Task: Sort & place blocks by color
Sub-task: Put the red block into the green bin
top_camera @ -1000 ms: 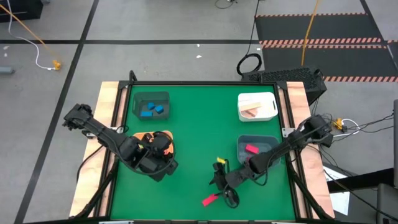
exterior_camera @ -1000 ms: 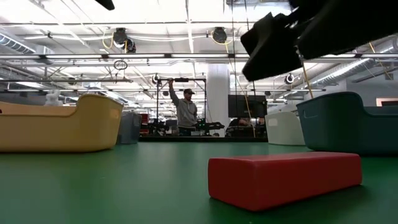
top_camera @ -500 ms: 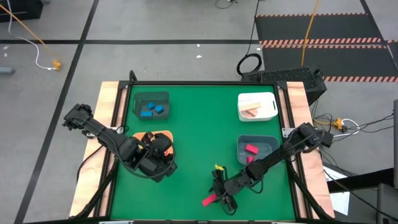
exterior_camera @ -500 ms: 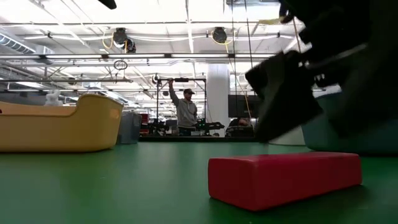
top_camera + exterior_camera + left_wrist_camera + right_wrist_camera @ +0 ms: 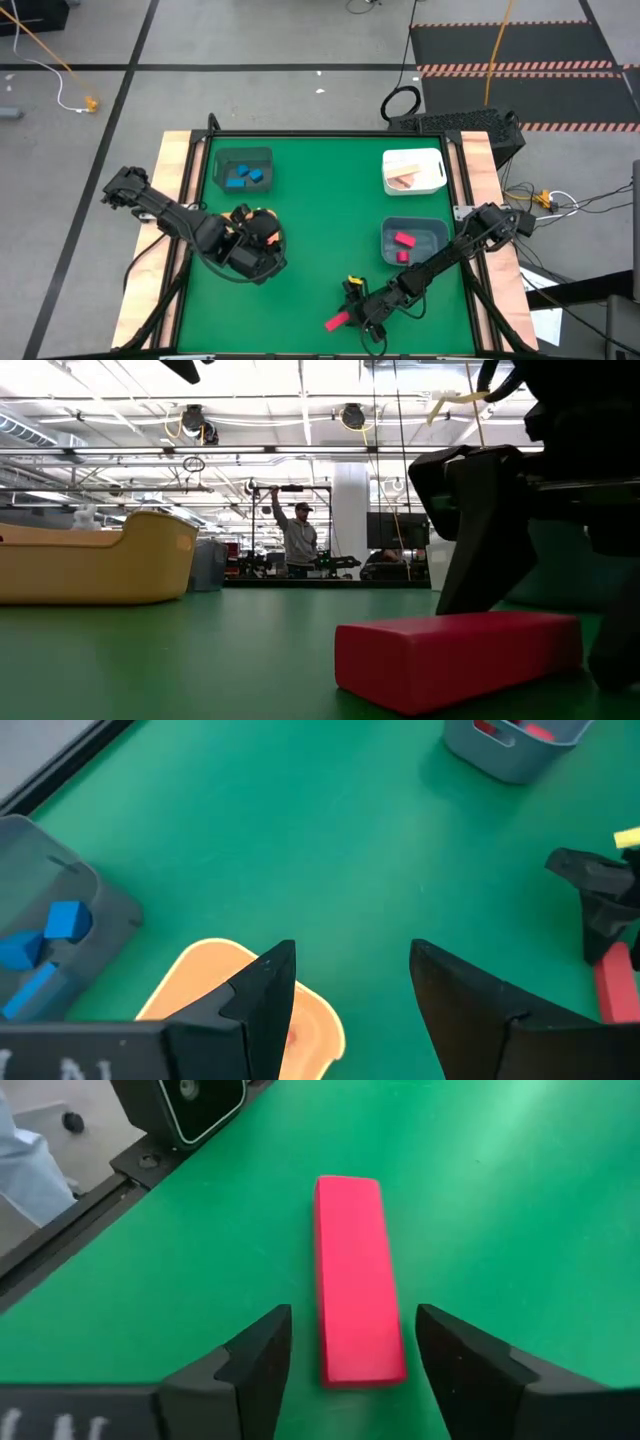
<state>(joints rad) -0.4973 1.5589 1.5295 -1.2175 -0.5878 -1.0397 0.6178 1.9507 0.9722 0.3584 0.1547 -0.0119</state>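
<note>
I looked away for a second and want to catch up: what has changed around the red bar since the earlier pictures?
The right gripper has moved toward the table's near edge and come down over the long red wooden bar, open fingers on either side, nothing gripped yet. The bar hasn't moved. The left gripper still hovers open by the orange plastic bin.

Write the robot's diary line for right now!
right end effector: open, straddling red wooden bar on green table | left end effector: open, above orange bin | bar not yet lifted
</note>
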